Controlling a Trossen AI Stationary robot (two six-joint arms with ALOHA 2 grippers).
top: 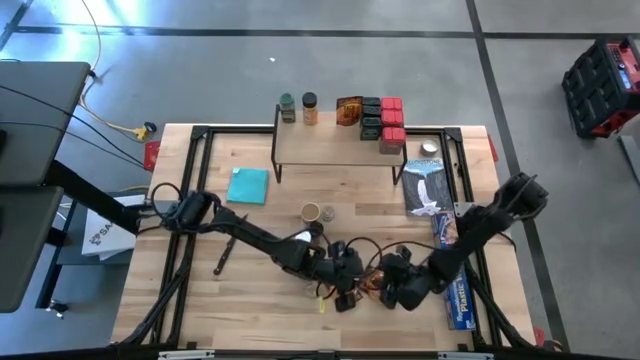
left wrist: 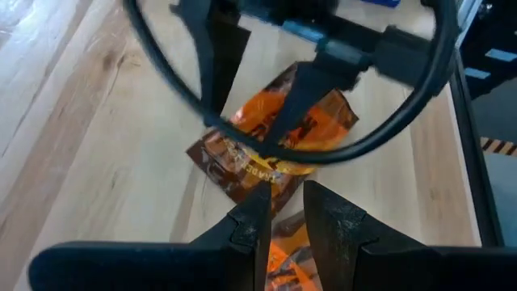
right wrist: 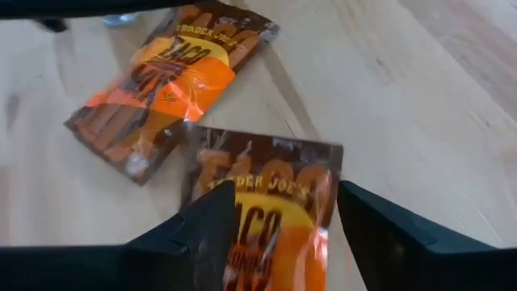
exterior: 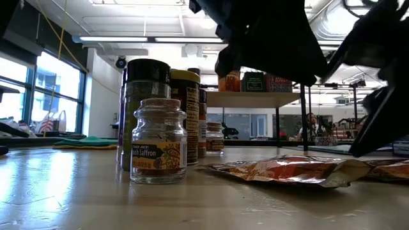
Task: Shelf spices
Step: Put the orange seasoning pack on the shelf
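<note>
- The two dark arms met low over the near middle of the large wooden tabletop [top: 200,300], the left gripper [top: 345,290] and the right gripper [top: 392,290] just beside each other.
- Two orange-brown flat foil packets of taco seasoning lay on the wood beneath them, overlapping slightly at one corner.
- The right gripper [right wrist: 283,218] stood with its fingers spread wide over the nearer orange-brown packet [right wrist: 262,218]; the pads flanked the packet's sides, and I could not tell if they touched it.
- The second orange-brown packet [right wrist: 166,81] lay just beyond, flat and tilted.
- The left gripper [left wrist: 283,218] had its fingers [left wrist: 250,226] drawn nearly together, empty in the air above the packets.
- In the low view a crumpled packet [exterior: 287,169] lay flat on the table under the arms.
- Close to the low camera stood a small clear glass saffron jar [exterior: 158,142], with a taller black-lidded jar [exterior: 146,108] and a yellow-lidded jar [exterior: 186,115] behind it.
- At the far edge, the low rack with a light wooden top on thin black legs [top: 335,148] already carried two round jars [top: 298,108], a packet [top: 349,110], and stacked dark and red boxes [top: 383,122].
- A teal square cloth [top: 248,185] lay in front of the rack's left end, and a long blue plastic-wrap box [top: 452,270] lay along the right side.
</note>
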